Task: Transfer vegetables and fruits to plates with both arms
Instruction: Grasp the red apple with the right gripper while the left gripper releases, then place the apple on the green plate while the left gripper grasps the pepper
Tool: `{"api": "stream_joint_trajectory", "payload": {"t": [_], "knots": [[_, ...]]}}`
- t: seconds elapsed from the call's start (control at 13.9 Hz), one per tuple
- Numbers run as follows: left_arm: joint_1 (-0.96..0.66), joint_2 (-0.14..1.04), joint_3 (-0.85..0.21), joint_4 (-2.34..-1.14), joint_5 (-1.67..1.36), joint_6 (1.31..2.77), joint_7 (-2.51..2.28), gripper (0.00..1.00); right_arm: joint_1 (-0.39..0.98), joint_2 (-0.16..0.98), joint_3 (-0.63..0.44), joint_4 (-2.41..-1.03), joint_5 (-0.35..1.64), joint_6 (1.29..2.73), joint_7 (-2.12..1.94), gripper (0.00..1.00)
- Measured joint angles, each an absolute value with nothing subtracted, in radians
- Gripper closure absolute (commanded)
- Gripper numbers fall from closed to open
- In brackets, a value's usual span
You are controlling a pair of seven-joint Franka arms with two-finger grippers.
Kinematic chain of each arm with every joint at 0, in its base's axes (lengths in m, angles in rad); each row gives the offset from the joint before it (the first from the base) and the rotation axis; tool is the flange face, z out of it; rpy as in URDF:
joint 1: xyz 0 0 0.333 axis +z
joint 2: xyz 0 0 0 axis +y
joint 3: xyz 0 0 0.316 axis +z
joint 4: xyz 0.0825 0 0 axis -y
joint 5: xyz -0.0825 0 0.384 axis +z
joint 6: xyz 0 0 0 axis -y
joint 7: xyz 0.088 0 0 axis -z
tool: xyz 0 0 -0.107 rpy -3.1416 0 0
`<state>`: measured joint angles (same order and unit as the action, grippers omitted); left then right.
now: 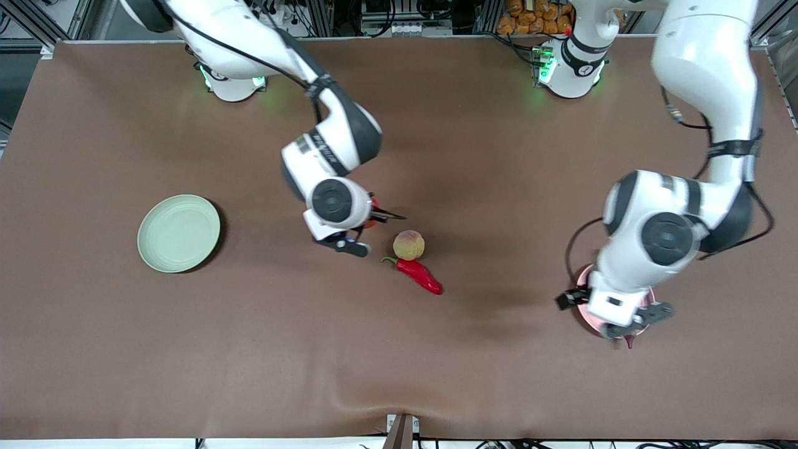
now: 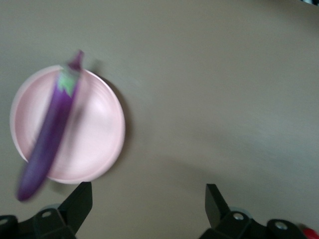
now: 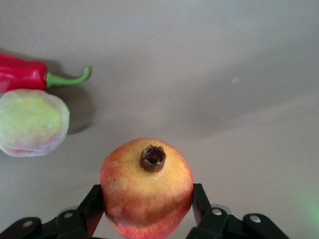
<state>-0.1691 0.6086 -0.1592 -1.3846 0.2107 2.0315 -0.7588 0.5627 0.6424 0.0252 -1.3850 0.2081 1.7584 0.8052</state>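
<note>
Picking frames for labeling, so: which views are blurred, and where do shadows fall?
Left wrist view: smeared, the eggplant and pink plate soft-edged. Right wrist view: sharp pomegranate, the peach casting a shadow. Front view: crisp, dim arm shadows on the table.

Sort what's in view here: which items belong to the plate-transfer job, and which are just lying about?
Part of the job:
- eggplant lying on the pink plate
- left gripper, jaws open above that plate
- pomegranate, clamped in the right gripper
- peach, touching the chili pepper
- green plate, nothing on it

Lying about:
- orange items past the table's edge, by the left arm's base
</note>
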Motion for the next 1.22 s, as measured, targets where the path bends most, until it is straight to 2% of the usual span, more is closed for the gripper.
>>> {"api": "stream_joint_trajectory", "payload": {"t": [0.14,0.43,0.86,1.22], "knots": [[-0.230,0.619,-0.159,-1.384,0.209,2.082,-0.858,0.00,0.501,0.600,0.023,-1.392,0.197,1.703,0.747,1.00],[-0.331,0.690,-0.153,-1.383,0.209,2.207,-1.074,0.00,0.406,0.510,0.020,-1.437,-0.006,1.549,0.714,1.00],[-0.443,0.757,-0.152,-1.377,0.209,2.280,-1.490,0.00,0.110,0.475,0.010,-1.675,-0.060,1.777,0.329,1.00],[-0.500,0.845,-0.148,-1.376,0.209,2.414,-1.681,0.00,-0.056,0.422,0.010,-1.832,-0.057,1.896,0.043,1.00]]}}
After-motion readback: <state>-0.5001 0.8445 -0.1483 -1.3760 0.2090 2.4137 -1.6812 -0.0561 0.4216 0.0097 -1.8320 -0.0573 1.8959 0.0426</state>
